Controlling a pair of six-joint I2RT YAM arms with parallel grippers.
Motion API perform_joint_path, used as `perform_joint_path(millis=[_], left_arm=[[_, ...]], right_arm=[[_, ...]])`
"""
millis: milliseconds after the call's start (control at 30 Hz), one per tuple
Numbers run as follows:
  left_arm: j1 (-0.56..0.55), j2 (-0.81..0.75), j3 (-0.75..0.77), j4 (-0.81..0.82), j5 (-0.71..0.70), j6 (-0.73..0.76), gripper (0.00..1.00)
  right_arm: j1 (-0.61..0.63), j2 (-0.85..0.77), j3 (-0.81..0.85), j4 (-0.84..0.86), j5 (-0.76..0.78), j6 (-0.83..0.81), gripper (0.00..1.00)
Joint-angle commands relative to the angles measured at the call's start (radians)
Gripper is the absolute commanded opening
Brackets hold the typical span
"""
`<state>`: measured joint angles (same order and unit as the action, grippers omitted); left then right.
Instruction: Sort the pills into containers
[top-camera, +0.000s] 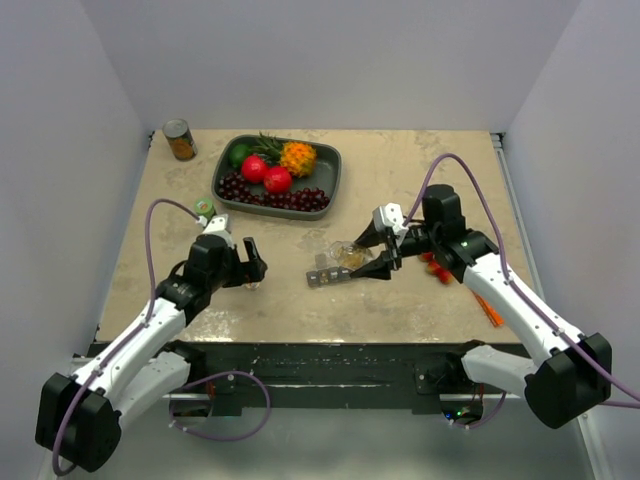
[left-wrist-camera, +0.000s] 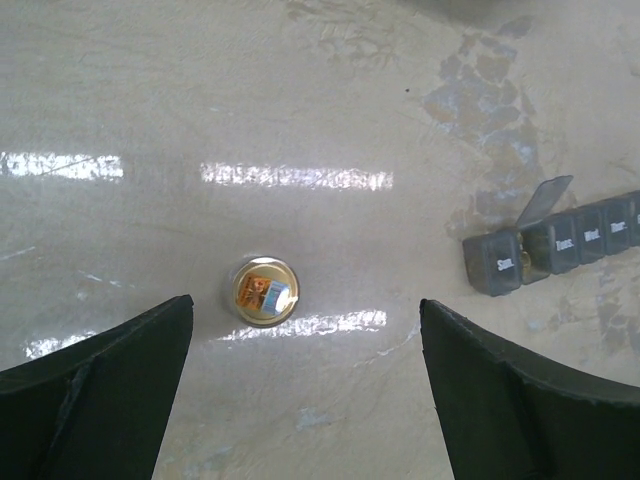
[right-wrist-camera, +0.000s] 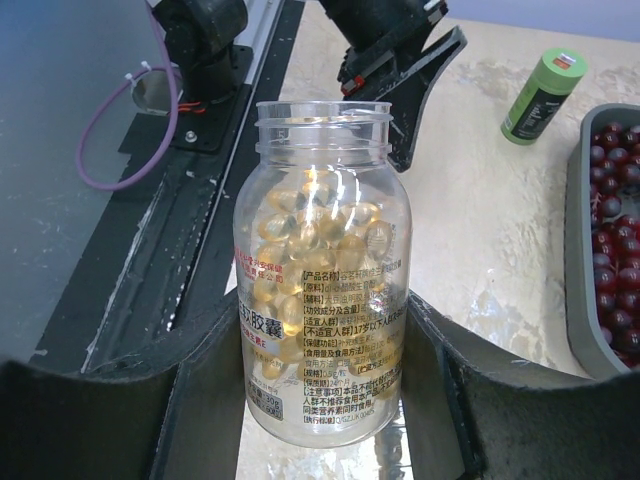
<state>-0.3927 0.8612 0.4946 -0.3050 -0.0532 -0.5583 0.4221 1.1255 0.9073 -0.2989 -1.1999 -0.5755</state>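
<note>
The beige marbled table (top-camera: 430, 170) carries a tin can (top-camera: 180, 140) at its far left corner and a dark grey fruit tray (top-camera: 335, 165) near the far edge. A small green bottle (top-camera: 204, 208) lies left of centre, with a gold cap (left-wrist-camera: 266, 291) nearer. The grey pill organizer strip (left-wrist-camera: 560, 245) lies mid-table, one lid raised. Small red pieces (top-camera: 437, 268) and an orange stick (top-camera: 488, 310) lie on the right
</note>
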Motion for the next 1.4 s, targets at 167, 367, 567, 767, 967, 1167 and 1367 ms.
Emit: perform_joint_path(millis=[167,367,567,767,967,1167,1367], left_arm=[[0.005,0.16,0.056,-0.048,-0.094,-0.06,0.97],[0.005,0.249,0.082,-0.033,-0.097,-0.061,0.95],[0.003,0.332,0.113,-0.013,-0.082,-0.052,0.93],[-0.015,0.423,0.165,-0.02,-0.091,-0.064,0.84],[-0.129,0.516,0.237,-0.12,-0.216,-0.121,0.74],[-0.173,0.565,0.254,-0.18,-0.292,-0.161,0.68],[-0.179,0.57,0.252,-0.187,-0.287,-0.163,0.62]], right_arm=[[-0.02,0.013,0.002,-0.017,-0.029,-0.046,0.0],[-0.026,0.019,0.004,-0.035,-0.027,-0.064,0.0],[-0.028,0.026,0.004,-0.042,-0.027,-0.076,0.0],[-0.029,0.026,0.004,-0.045,-0.024,-0.081,0.0],[-0.031,0.028,0.004,-0.046,-0.023,-0.083,0.0],[-0.031,0.028,0.004,-0.046,-0.021,-0.084,0.0],[-0.031,0.028,0.002,-0.045,-0.018,-0.086,0.0]])
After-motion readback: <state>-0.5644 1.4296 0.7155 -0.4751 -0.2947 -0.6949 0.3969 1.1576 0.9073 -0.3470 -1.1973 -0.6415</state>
